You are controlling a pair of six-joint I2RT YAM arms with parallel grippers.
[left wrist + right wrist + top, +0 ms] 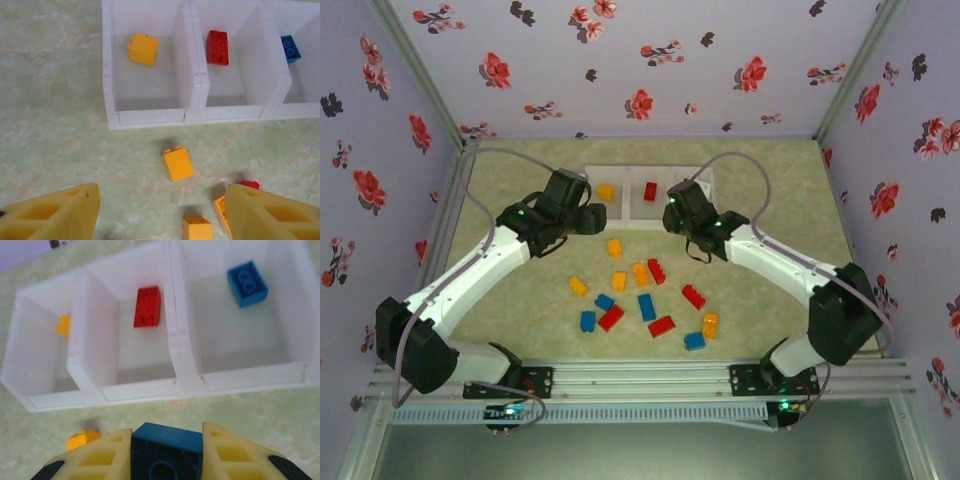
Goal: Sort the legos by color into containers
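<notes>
The three joined white containers point(630, 224) stand at the back of the table. The left one holds an orange brick point(143, 49), the middle one a red brick point(218, 47), the right one a blue brick point(247, 283). My right gripper point(167, 432) is shut on a blue brick point(166, 455), hovering just in front of the containers' near wall point(140, 390). My left gripper point(161, 192) stands open above the table before the left container, with a loose orange brick point(177, 163) lying just ahead of its fingers. Several orange, red and blue legos point(640, 300) lie scattered mid-table.
The loose bricks spread from an orange one point(578, 286) on the left to an orange one point(710, 324) and a blue one point(694, 340) on the right. Floral walls enclose the table. The rail point(640, 378) carrying the arm bases runs along the near edge.
</notes>
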